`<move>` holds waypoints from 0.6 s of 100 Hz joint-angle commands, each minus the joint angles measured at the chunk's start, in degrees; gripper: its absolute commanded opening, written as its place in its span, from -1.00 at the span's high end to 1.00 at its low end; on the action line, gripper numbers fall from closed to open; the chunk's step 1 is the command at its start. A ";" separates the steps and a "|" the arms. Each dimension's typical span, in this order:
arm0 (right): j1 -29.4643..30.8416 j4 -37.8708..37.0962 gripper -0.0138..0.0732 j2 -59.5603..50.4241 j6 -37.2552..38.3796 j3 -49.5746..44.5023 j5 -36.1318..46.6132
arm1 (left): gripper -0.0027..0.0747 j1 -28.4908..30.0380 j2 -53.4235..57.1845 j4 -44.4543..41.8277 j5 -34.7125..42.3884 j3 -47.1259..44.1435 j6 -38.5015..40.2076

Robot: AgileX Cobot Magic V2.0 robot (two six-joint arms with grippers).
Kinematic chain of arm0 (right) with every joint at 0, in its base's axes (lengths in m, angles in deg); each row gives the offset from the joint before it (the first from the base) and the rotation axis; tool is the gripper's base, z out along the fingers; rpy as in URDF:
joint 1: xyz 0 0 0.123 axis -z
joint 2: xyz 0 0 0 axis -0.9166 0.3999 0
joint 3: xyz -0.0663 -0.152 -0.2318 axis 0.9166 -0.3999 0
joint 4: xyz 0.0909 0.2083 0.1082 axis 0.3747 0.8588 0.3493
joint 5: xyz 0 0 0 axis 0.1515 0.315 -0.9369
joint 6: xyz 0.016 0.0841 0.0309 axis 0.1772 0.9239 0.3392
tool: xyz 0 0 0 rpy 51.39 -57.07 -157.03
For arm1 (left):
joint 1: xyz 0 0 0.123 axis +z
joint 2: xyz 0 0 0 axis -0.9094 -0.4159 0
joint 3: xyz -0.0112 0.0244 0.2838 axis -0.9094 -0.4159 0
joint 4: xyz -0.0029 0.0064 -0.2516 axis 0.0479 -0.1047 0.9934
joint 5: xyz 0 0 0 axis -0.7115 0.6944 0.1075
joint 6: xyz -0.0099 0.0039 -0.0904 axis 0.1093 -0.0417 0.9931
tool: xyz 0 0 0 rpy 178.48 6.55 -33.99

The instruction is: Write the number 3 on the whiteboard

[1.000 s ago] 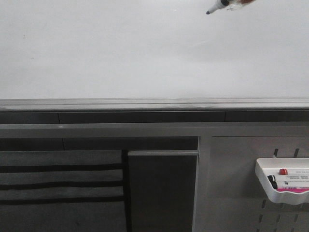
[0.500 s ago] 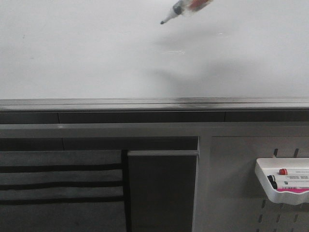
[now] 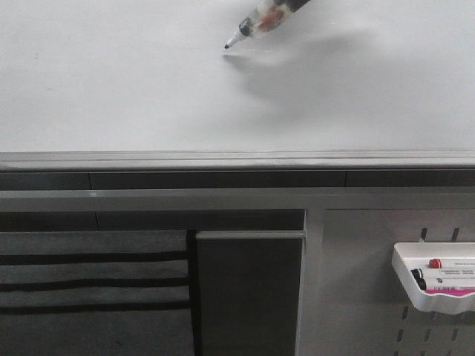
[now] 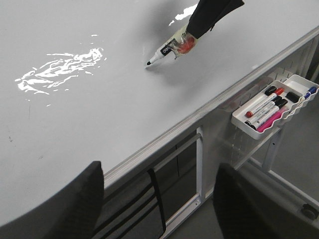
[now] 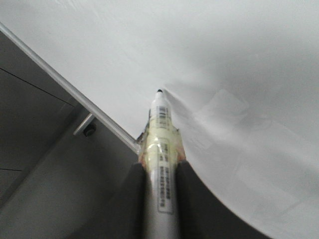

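Observation:
The whiteboard [image 3: 111, 89] fills the upper front view, with its grey rail [image 3: 223, 159] below. No number 3 shows on it; the board is blank. My right gripper [image 5: 159, 167] is shut on a marker [image 5: 160, 139] wrapped in yellowish tape. The marker [image 3: 258, 22] reaches in from the upper right, and its black tip is at or just off the board. The left wrist view shows the marker [image 4: 167, 49], the right gripper [image 4: 195, 31] and the board [image 4: 89, 114]. My left gripper [image 4: 159, 209] is open and empty, back from the board's lower edge.
A white tray [image 3: 415, 289] with several spare markers hangs on the grey pegboard panel [image 3: 356, 297] at the lower right; it also shows in the left wrist view [image 4: 294, 84]. A dark panel with black straps [image 3: 89, 282] lies under the rail on the left.
The marker has moved left and down across the board, its tip coming close to the surface. Its shadow on the board has grown. No ink mark has appeared.

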State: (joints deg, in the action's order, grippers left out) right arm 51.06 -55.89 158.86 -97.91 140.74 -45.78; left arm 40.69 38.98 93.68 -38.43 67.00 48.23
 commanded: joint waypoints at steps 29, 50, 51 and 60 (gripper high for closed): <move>2.11 -2.27 0.67 -2.32 0.31 2.06 2.95 | -0.21 0.19 0.14 1.42 4.32 1.50 0.44; 0.89 -2.32 0.67 -2.06 0.31 -0.84 1.21 | -0.21 0.19 0.14 1.42 4.34 1.50 0.44; 0.67 -2.32 0.67 -1.77 0.31 -1.08 1.51 | -0.21 0.19 0.14 1.42 4.34 1.50 0.44; -1.94 -2.43 0.67 -0.11 0.31 -1.08 4.62 | -0.21 0.19 0.14 1.42 4.44 1.50 0.44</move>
State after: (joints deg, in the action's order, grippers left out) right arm 50.81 -58.50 159.62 -97.48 138.71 -47.14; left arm 40.69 38.98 93.68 -38.36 67.00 48.23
